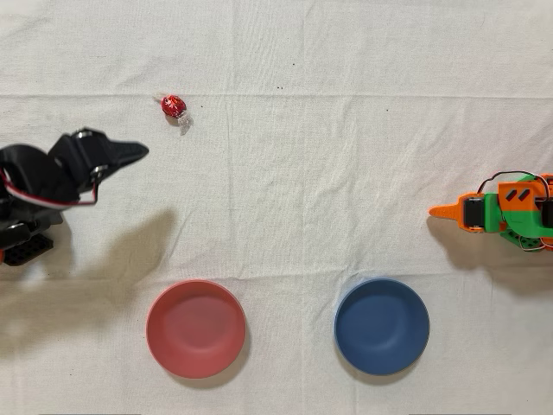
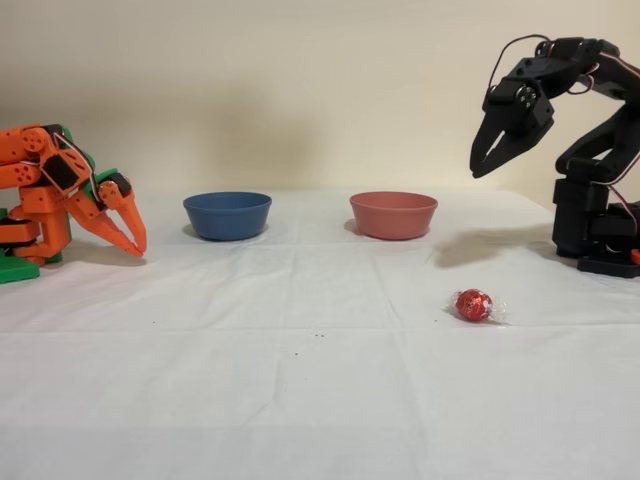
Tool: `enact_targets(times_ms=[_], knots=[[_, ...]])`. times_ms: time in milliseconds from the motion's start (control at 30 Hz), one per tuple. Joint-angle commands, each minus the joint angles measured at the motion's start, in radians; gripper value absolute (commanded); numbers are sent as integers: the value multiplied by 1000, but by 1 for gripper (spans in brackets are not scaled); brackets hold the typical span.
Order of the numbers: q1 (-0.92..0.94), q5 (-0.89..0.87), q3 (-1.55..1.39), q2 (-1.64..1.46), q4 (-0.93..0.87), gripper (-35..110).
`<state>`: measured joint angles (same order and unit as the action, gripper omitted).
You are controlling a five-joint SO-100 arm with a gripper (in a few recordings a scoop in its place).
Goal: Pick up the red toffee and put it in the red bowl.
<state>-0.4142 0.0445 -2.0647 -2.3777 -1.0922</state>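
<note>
- The black arm's gripper (image 2: 487,152) hangs high above the table in the fixed view, tips pointing down and a little toward the bowls; its 2 fingers sit close together with only a narrow slit between them, and nothing is held
- In the overhead view the gripper (image 1: 130,154) points to the right from the left edge, and the red toffee (image 1: 174,106) lies just beyond and above its tip in that picture, near but apart
- In the fixed view the red toffee (image 2: 473,304) rests on the white cloth (image 2: 300,400) well below the claw and nearer the camera, so my reading is that the coming move is a forward reach and a long descent, with the jaws opened wider first
- The toffee's long axis, along its twisted ends, runs on a slant in the overhead view, upper left to lower right
- The black arm is far nearer the candy than the idle orange arm (image 1: 497,212)
- The toffee looks small, round, shiny red, with clear crinkly ends
- The red bowl (image 1: 196,328) sits empty below the claw in the overhead view, with the blue bowl (image 1: 382,326) to its right
</note>
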Motion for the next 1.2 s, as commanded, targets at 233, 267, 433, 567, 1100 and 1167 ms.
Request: enact_targets(times_ms=[233,267,433,567,1100,1167], knots=[[-184,184,305,360,-114,1],[-198,209,321,382,-115,1],[-258,318,356,466,-115,1],[-272,324,345,512,-71,1],[-267,287,353,635,-64,29],[-267,299,351,650,-55,29]])
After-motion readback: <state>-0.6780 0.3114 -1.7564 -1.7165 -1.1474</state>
